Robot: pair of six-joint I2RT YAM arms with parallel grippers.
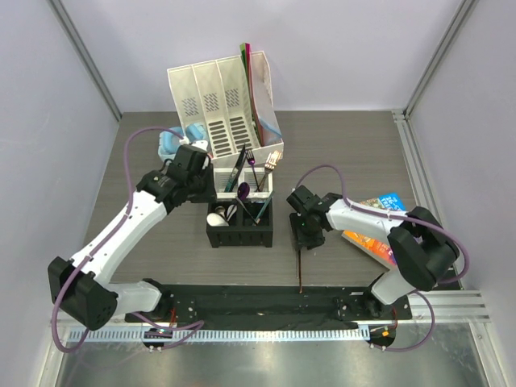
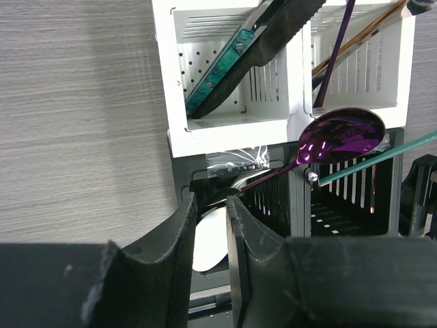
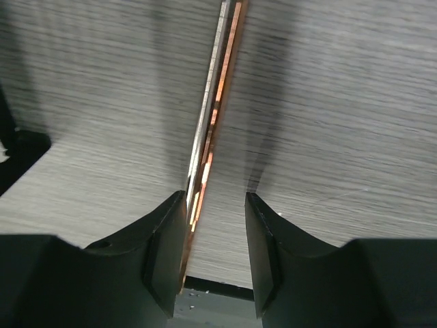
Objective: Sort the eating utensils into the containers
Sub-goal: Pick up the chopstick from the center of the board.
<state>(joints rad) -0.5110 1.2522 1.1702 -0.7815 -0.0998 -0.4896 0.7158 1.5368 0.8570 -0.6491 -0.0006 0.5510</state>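
Note:
The four-cell caddy [image 1: 240,240] stands mid-table with several utensils in it: a purple spoon [image 1: 243,191], a white soup spoon [image 1: 218,218] and forks. My left gripper [image 1: 208,184] hovers over its left side. In the left wrist view, the left gripper [image 2: 212,205] is slightly open and empty, with the white spoon [image 2: 210,239] below the gap in a black cell; the purple spoon [image 2: 341,133] leans across. My right gripper [image 1: 305,235] is low over a slim copper-coloured utensil [image 1: 300,270] lying on the table. In the right wrist view, the right gripper [image 3: 215,225] is open and straddles the utensil [image 3: 217,116], which rests against the left finger.
A tall white file organiser [image 1: 218,101] stands behind the caddy, with blue headphones [image 1: 171,143] to its left. A colourful book [image 1: 379,218] lies beneath the right arm. A black strip [image 1: 266,302] runs along the near edge.

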